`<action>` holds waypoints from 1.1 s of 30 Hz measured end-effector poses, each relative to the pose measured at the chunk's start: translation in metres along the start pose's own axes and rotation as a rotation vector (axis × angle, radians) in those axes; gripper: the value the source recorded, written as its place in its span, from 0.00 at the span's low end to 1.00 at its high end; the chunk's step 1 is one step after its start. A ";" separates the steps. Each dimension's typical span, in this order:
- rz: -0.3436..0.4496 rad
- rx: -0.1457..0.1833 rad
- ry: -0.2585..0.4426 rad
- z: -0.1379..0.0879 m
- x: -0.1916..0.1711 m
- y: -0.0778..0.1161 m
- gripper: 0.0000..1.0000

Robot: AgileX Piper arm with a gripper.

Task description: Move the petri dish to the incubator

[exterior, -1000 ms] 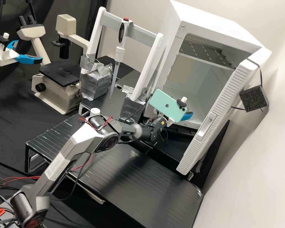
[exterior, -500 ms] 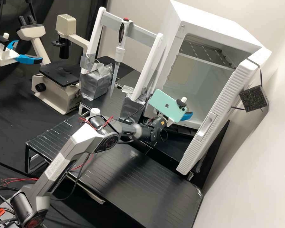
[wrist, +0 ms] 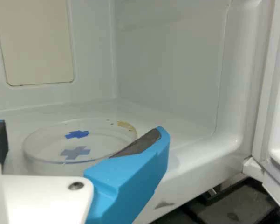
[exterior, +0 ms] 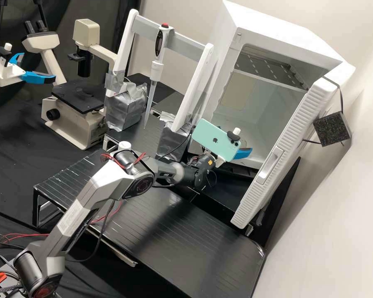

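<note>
Back toward 8 o'clock in the high view, the hand has eased a little, together with the pale green phone mounted over it; until half a second ago both had barely shifted.

Taking the high view as a clock face, the white incubator fills 2 o'clock, with its ribbed door swung open at 3. The black slatted surface spreads at 6. From 8 o'clock the grey arm reaches in to the centre, its wrist at the incubator's mouth. A cream microscope stands at 10, and between 11 and 12 a white frame holds a pipette upright, tip down.

In the wrist view, the hand is spread wide, one blue finger on either side of the petri dish. It isn't clamped on anything, though I can't tell whether the nearer finger touches the rim.

The clear petri dish lies flat on the incubator's floor, just inside the opening, with blue crosses and a tan mark on it.
</note>
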 end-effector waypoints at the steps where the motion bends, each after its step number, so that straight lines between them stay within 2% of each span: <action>1: -0.001 -0.001 0.007 -0.002 -0.003 0.000 1.00; 6: -0.004 0.001 0.007 -0.004 -0.017 0.002 1.00; 17: 0.036 0.015 -0.013 0.011 -0.068 0.018 1.00; 19: 0.054 0.021 0.003 0.013 -0.082 0.020 1.00; 23: 0.098 0.000 0.024 0.017 -0.110 0.024 1.00; 27: 0.159 -0.006 0.030 0.019 -0.141 0.025 1.00; 33: 0.201 0.010 0.023 0.015 -0.190 0.028 1.00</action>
